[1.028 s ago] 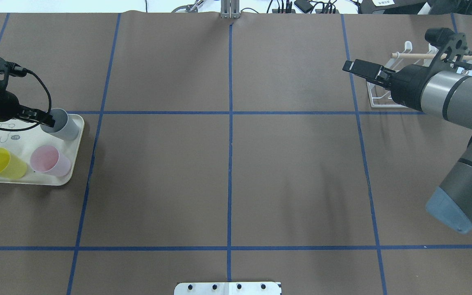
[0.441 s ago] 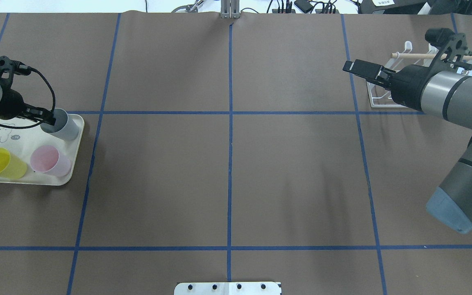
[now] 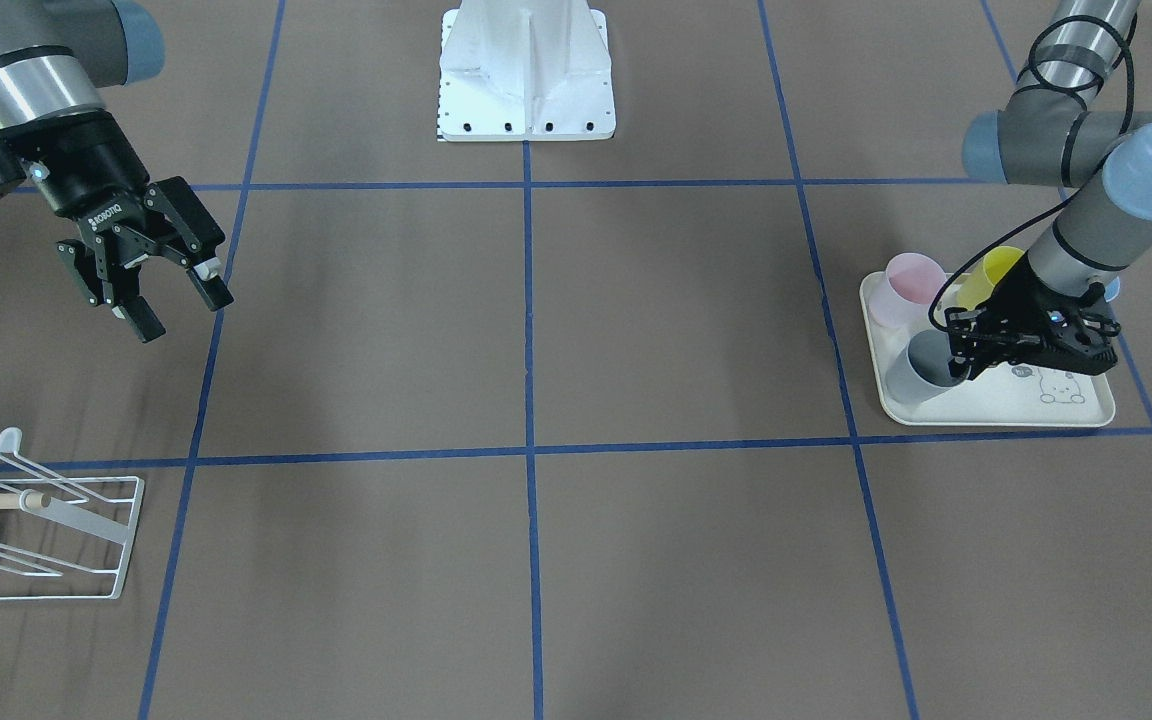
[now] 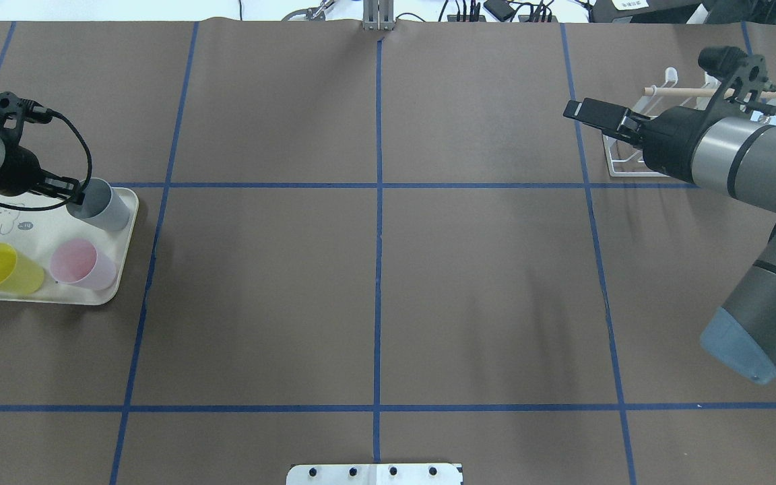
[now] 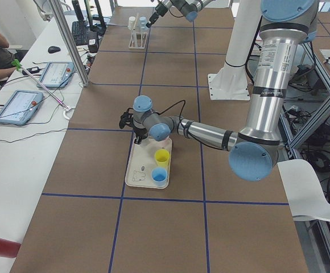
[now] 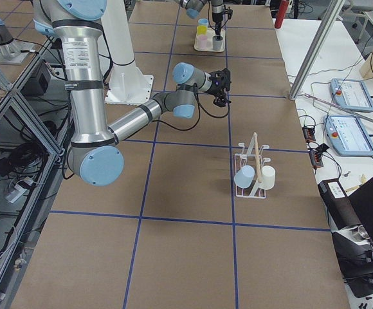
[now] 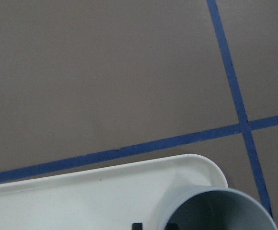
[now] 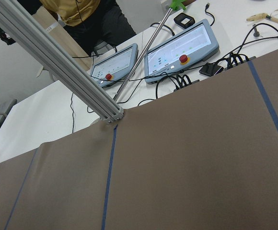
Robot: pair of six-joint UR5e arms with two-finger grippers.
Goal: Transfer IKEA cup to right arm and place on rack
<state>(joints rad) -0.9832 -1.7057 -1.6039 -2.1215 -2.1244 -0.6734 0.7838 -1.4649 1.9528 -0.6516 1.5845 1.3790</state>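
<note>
— Starting near: rack [image 3: 76,515], lower left, awaits the cup?
— Yes. Grey cup [image 3: 911,375] sits on tray [image 3: 1016,405], right side; left gripper [image 3: 956,352] straddles its rim to lift, grip unclear. Right gripper [image 3: 183,312], upper left, gapes wide for handover.

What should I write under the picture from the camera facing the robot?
Left gripper at the grey cup on the tray; open right gripper hovers on the rack's side.

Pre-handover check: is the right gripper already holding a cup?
No, in the front-facing view the right gripper hangs with its jaws spread apart and nothing between them.
</note>
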